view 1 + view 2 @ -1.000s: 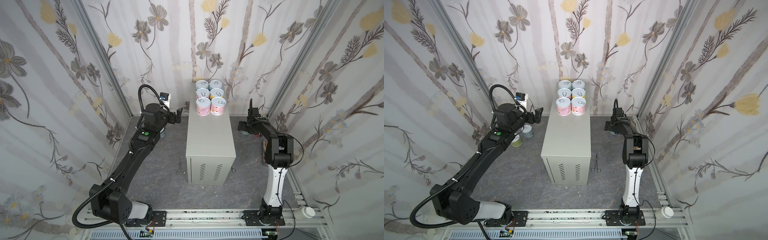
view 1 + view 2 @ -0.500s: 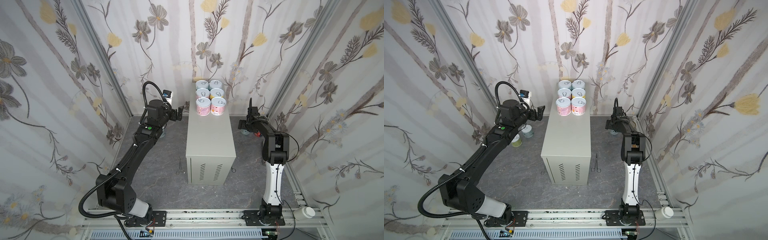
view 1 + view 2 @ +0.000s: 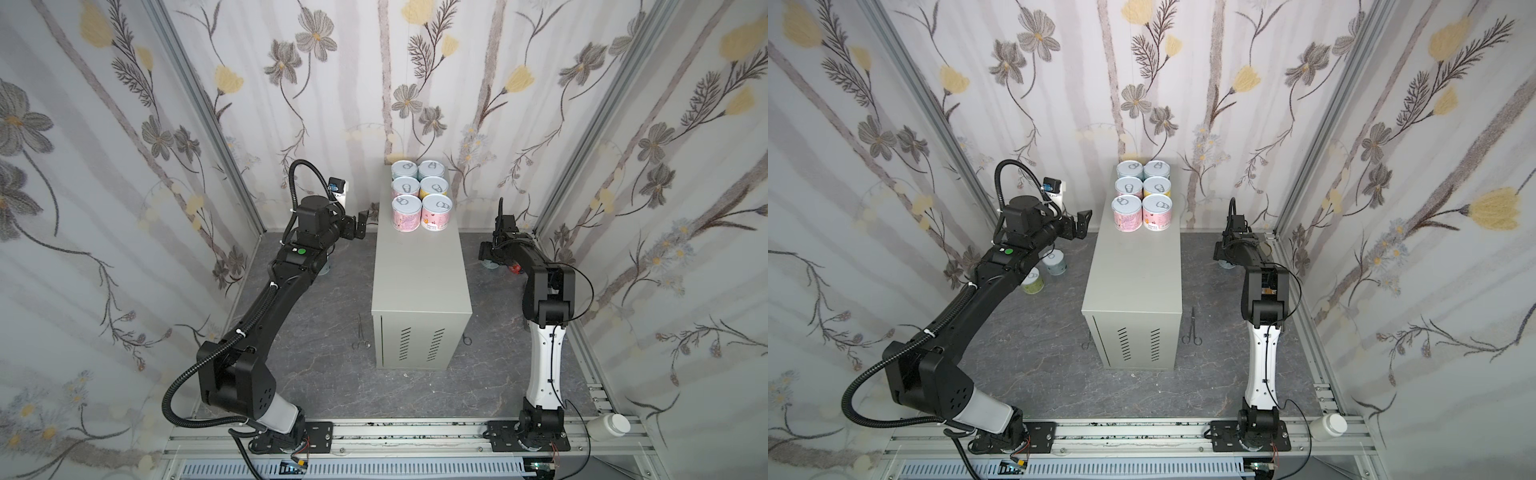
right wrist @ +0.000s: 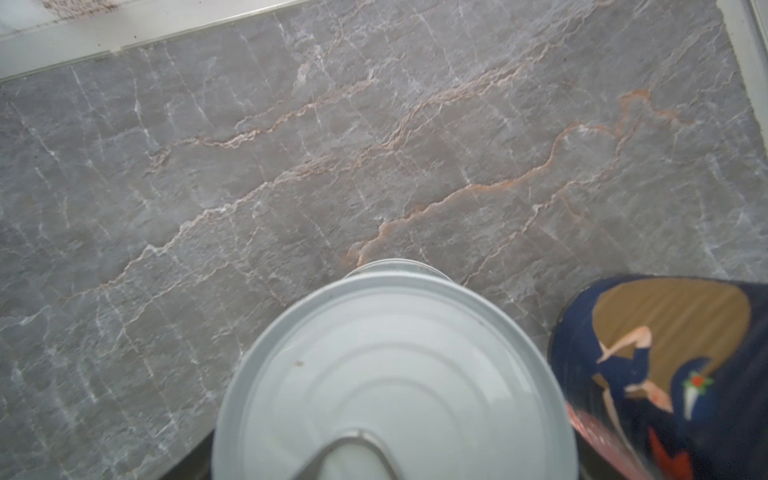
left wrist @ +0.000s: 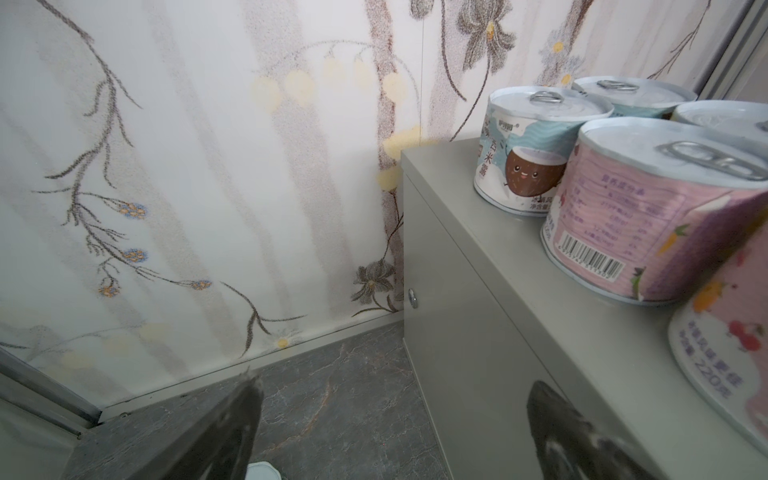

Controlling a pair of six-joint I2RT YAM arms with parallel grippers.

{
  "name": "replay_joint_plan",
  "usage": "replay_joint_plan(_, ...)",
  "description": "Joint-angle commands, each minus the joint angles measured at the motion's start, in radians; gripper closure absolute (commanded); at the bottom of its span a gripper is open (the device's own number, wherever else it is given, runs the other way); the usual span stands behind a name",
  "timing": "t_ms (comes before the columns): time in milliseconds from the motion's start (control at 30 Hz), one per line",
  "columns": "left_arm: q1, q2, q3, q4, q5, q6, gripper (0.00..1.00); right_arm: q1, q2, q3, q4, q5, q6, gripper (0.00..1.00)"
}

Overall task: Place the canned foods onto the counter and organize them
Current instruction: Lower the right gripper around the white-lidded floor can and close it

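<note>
Six short cans [image 3: 419, 199] stood lids up in three rows of two at the far end of the grey metal desk [image 3: 419, 282]. The left tool [image 3: 360, 221] hung beside the desk's left edge, level with its top, jaws spread wide and empty. The nearest pink can [image 5: 723, 374] stood on the desk top close to it, not touching.

Two more, a blue can [image 3: 1055, 262] and a green can [image 3: 1034, 281], stood on the marble floor [image 3: 1038, 332] beneath the left arm.

The right tool [image 3: 487, 255] sat low at the floor, right of the desk, above a white-lidded can [image 4: 395, 374]. In the right wrist view this can lay between the jaws, which flanked it closely. Whether they pressed on it could not be told. A dark-blue tomato can [image 4: 665, 374] stood just beside it on the floor.
</note>
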Motion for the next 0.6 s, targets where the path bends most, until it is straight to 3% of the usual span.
replay_joint_plan(0, 0.001, 0.007, 0.020, 0.011, 0.011, 0.004, 0.00, -0.001, 0.017, 0.010, -0.015, -0.016, -0.008, 0.25)
replay_joint_plan(433, 0.001, 0.019, 0.036, -0.004, 0.017, 0.002, 0.00, -0.003, 0.032, 0.020, -0.020, -0.050, -0.017, 0.35)
replay_joint_plan(567, 0.001, 0.035, 0.051, -0.011, 0.028, -0.003, 0.00, -0.002, 0.029, 0.020, -0.026, -0.050, -0.017, 0.18)
